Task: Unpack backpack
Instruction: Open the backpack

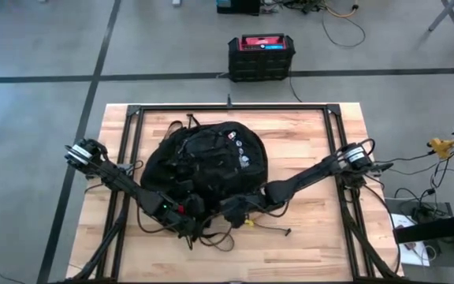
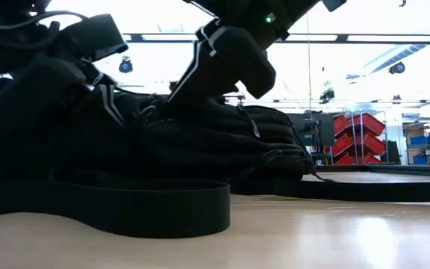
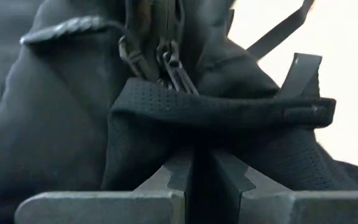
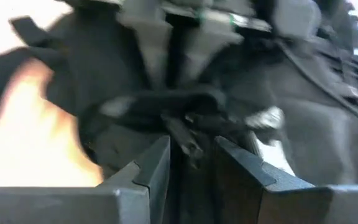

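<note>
Left gripper (image 3: 194, 165): clamping tight on a fold of the backpack's (image 1: 211, 162) black mesh fabric, jaws pretty much pressed together with the cloth pinched between them. It's sitting at the near edge of the bag, on the left side in the overhead shot.
Right gripper (image 4: 191, 155): coming in from the other side, jaws standing a little apart with a zipper pull (image 4: 182, 138) and some strap sitting in the gap. Honestly can't tell whether it's actually gripping that or just hovering around it.
Backpack: lying flat in the middle of the table (image 1: 314, 229), rounded black lump, small round patches (image 1: 241, 150) showing on its upper right part. Both arms are meeting at its near edge.
Straps (image 1: 211, 237): trailing off the near edge onto the wood; a wide band is curling across the front of the low view.
Zipper: two pulls (image 3: 173, 65) hanging just above the pinched fold in the left wrist view.
Crate (image 1: 261, 57): black with a red top, sitting on the floor beyond the table, well apart from the bag.
</note>
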Action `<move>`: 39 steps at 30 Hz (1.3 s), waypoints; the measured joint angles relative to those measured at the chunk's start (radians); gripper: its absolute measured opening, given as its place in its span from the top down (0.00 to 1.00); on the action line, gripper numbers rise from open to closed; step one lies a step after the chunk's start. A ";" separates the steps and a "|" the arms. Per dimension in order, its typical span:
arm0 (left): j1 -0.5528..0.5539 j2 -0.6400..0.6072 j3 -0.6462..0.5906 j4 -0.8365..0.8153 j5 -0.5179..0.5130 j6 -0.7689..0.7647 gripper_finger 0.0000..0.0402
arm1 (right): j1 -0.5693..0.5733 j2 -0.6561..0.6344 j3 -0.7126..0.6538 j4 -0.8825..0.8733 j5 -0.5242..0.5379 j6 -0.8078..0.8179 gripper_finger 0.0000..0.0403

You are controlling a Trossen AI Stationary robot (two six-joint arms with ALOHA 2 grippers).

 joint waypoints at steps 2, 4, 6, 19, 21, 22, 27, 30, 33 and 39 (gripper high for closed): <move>0.000 -0.001 -0.015 0.014 -0.001 0.000 0.94 | -0.004 0.000 0.000 0.016 -0.068 -0.020 0.71; 0.005 -0.001 -0.032 0.038 -0.001 0.003 0.94 | -0.005 0.000 0.000 0.043 -0.075 -0.060 0.70; 0.011 -0.002 -0.045 0.057 -0.001 0.013 0.94 | -0.007 0.000 0.000 0.066 -0.079 -0.104 0.68; 0.020 -0.001 -0.054 0.109 -0.002 0.046 0.94 | -0.045 0.034 0.000 0.055 -0.130 -0.196 0.69; 0.021 0.000 -0.054 0.129 -0.002 0.059 0.94 | -0.045 0.066 0.008 0.055 -0.095 -0.207 0.70; 0.021 0.000 -0.054 0.138 -0.001 0.061 0.94 | -0.044 0.082 0.015 0.051 -0.050 -0.215 0.71; 0.020 0.000 -0.054 0.155 0.000 0.052 0.94 | -0.044 0.105 0.065 0.040 0.061 -0.270 0.72; 0.020 0.000 -0.054 0.157 0.015 0.039 0.94 | -0.049 0.105 0.093 0.032 0.060 -0.292 0.71; 0.020 0.000 -0.054 0.158 0.019 0.029 0.94 | -0.066 0.117 0.111 -0.001 0.024 -0.287 0.69; 0.018 0.000 -0.059 0.163 0.029 -0.009 0.94 | -0.084 0.171 0.114 -0.055 -0.062 -0.278 0.68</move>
